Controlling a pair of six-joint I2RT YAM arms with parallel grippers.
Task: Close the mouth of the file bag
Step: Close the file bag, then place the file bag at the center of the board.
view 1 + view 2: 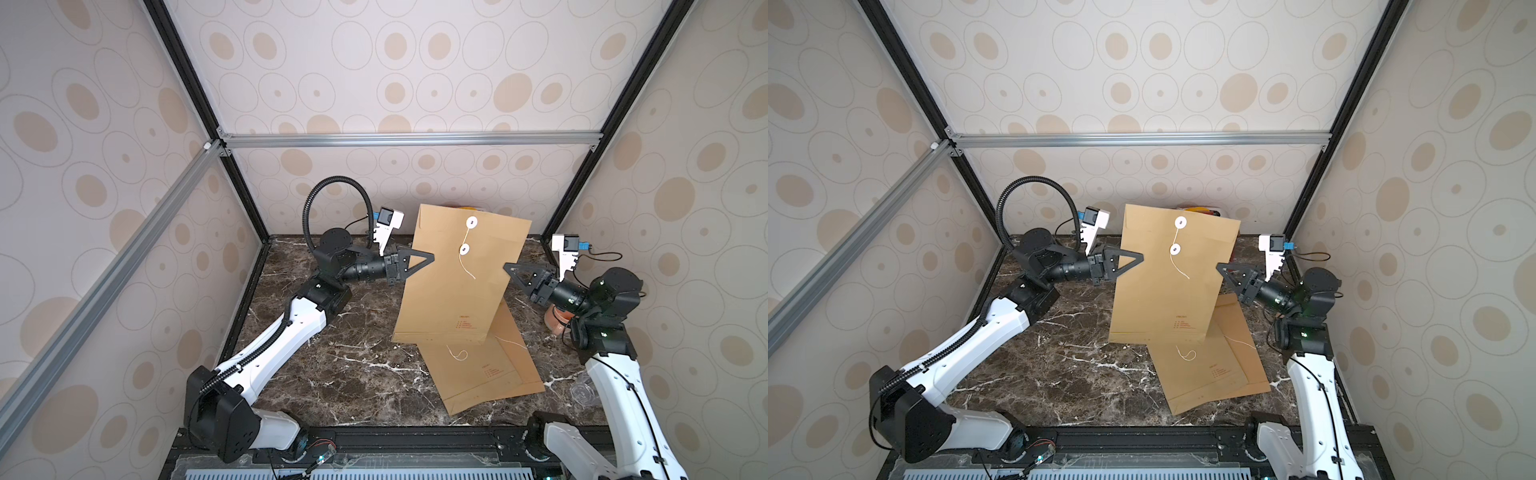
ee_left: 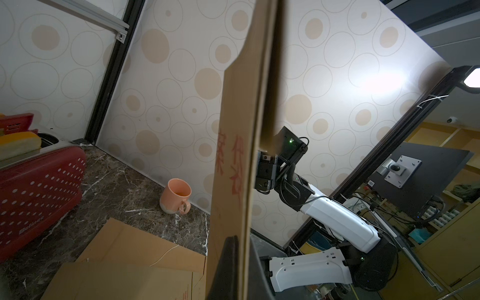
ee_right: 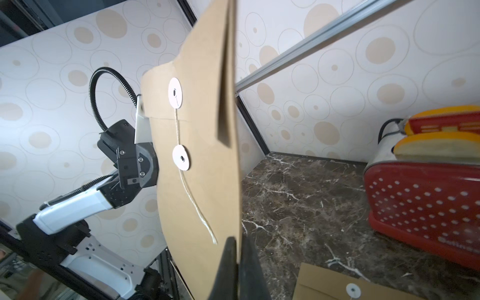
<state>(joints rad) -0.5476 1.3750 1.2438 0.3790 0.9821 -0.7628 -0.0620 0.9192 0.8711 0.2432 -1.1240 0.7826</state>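
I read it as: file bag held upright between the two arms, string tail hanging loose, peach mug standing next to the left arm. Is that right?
No: the peach mug stands next to the right arm, as a top view shows. The rest holds: the file bag is upright between it and the left arm, and its string tail hangs loose.

Robot lab test cell, not a home: aluminium frame [image 1: 407, 139] with patterned wall panels [image 1: 374, 62], marble-look surface [image 1: 353, 374], two arms [image 1: 286, 332] on a base rail [image 1: 415, 436]. Props only: toaster [image 3: 426, 197], mug [image 2: 176, 196]. Past the open side: monitor back [image 2: 436, 166], loose cables [image 2: 384, 207], wooden cabinets [image 2: 441, 135], ceiling camera [image 2: 452, 120].
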